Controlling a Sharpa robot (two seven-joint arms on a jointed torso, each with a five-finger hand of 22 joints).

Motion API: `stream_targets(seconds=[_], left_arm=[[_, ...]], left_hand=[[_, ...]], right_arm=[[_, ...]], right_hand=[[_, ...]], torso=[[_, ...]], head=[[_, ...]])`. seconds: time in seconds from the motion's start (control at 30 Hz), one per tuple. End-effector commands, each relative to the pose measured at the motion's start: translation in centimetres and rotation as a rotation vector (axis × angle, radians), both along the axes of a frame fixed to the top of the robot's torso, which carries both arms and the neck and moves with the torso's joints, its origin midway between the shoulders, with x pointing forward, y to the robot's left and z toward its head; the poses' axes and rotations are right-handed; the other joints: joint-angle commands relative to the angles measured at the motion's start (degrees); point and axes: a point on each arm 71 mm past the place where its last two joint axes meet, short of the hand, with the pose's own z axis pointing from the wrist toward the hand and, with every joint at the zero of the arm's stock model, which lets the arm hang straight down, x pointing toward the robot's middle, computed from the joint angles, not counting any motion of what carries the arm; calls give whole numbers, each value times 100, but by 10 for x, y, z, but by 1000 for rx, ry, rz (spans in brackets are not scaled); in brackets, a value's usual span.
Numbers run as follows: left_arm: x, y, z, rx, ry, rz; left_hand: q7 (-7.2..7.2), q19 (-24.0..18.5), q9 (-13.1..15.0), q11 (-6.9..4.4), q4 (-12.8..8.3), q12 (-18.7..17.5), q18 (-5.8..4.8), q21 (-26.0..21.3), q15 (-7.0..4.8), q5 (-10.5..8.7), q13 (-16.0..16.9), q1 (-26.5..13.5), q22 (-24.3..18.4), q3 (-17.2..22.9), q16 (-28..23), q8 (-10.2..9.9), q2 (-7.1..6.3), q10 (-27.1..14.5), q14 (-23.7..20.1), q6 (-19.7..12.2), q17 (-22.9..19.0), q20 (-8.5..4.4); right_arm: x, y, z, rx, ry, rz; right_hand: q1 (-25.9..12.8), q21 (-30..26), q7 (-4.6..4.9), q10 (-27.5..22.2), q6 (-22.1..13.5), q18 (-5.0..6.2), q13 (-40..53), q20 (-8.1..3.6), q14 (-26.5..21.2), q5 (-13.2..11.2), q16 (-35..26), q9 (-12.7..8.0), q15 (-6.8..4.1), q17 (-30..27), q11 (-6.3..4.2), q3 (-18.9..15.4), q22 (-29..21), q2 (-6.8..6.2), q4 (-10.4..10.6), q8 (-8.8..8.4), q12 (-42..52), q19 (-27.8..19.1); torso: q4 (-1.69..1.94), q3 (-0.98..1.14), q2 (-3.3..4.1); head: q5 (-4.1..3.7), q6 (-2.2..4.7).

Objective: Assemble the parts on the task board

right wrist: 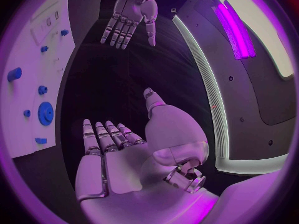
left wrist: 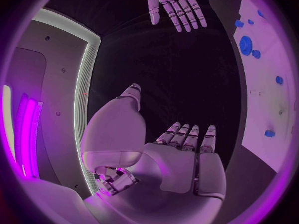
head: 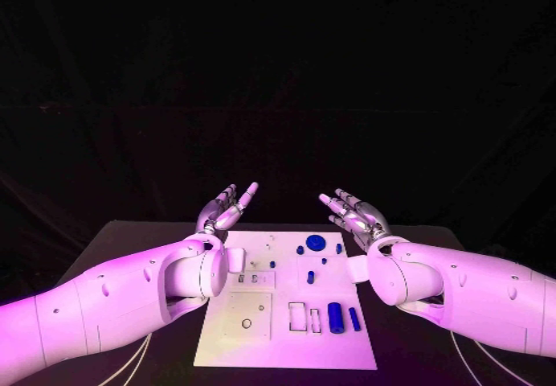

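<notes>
The white task board (head: 249, 338) lies in the middle of the table between my arms. On it are a round blue gear (head: 315, 240), a small blue peg (head: 311, 277) and two blue bars (head: 335, 317) near its right side. My left hand (head: 225, 209) is raised above the board's far left corner, fingers straight and apart, holding nothing. My right hand (head: 357, 215) mirrors it over the far right corner, also empty. The left wrist view shows my left palm (left wrist: 181, 159), the right hand (left wrist: 174, 5) opposite and the gear (left wrist: 246, 45). The right wrist view shows my right palm (right wrist: 118, 154), the left hand (right wrist: 131, 15) and the gear (right wrist: 45, 113).
The black table (head: 128, 241) extends on both sides of the board. Several empty slots and cut-outs (head: 304, 316) mark the board's near half. A thin cable (head: 133, 362) trails by the board's near left side.
</notes>
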Motion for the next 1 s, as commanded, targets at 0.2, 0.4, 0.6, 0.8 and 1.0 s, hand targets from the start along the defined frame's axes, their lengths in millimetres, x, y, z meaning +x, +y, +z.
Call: stream_targets(seconds=[0.2, 0.4, 0.6, 0.8, 1.0], left_arm=[[0, -5, 0, -34, 24, -50], [-6, 20, 6, -28, -8, -44], [-8, 25, 11, -29, -20, -51], [-10, 29, 20, -23, -39, -66], [-15, 34, 35, -15, -62, -94]], left_hand=[[420, 23, 64, 300, 90, 104, 174, 39, 156, 52, 56, 406, 21, 81, 46, 114, 49, 335, 163, 431, 37, 89], [535, 654, 155, 448, 87, 282, 237, 332, 436, 39, 161, 874, 194, 244, 351, 280, 96, 1297, 1238, 1256, 202, 124], [478, 1429, 267, 428, 55, 578, 165, 715, 486, 4, 251, 1294, 369, 344, 596, 547, 274, 2607, 2240, 2516, 265, 113], [455, 2953, 345, 605, 23, 865, 285, 1475, 403, -18, 323, 1608, 683, 341, 973, 781, 357, 4261, 4063, 3927, 391, 101], [526, 3542, 316, 423, -30, 893, 513, 1765, 186, -27, 330, 1837, 743, 282, 1090, 785, 368, 4861, 4852, 4420, 464, 82]], right_arm=[[0, 15, -3, -15, 64, 247], [16, -9, 17, -234, -197, 198], [19, -16, 25, -295, -241, 191], [20, -20, 35, -359, -291, 198], [28, -24, 46, -490, -352, 214]], right_hand=[[958, 410, 937, 1825, 1411, 31, 134, 62, 1906, 153, 308, 145, 217, 151, 237, 13, 184, 113, -396, 266, 258, 677], [1379, 646, 907, 2827, 2228, 136, 189, 58, 2871, -62, 390, 195, 104, 204, 137, 157, 272, 26, -765, 373, 337, 1105], [1651, 1055, 794, 4047, 3255, 299, 235, 52, 4086, -284, 459, 235, -53, 254, -3, 319, 415, -106, -1145, 466, 405, 1978], [1611, 1389, 713, 4480, 4050, 422, 228, 49, 4527, -344, 385, 252, -171, 252, -104, 421, 497, -108, -1290, 442, 327, 2763], [1565, 1652, 613, 4976, 4633, 491, 230, -47, 5200, -377, 511, 268, -358, 282, -253, 557, 552, -130, -1464, 434, 338, 3305]], torso=[[0, -1, 0], [-21, -3, 116], [13, 1, 190], [37, 9, 301], [45, 0, 465]], head=[[0, 0], [-74, 9], [-111, 6], [-125, 19], [-159, 46]])
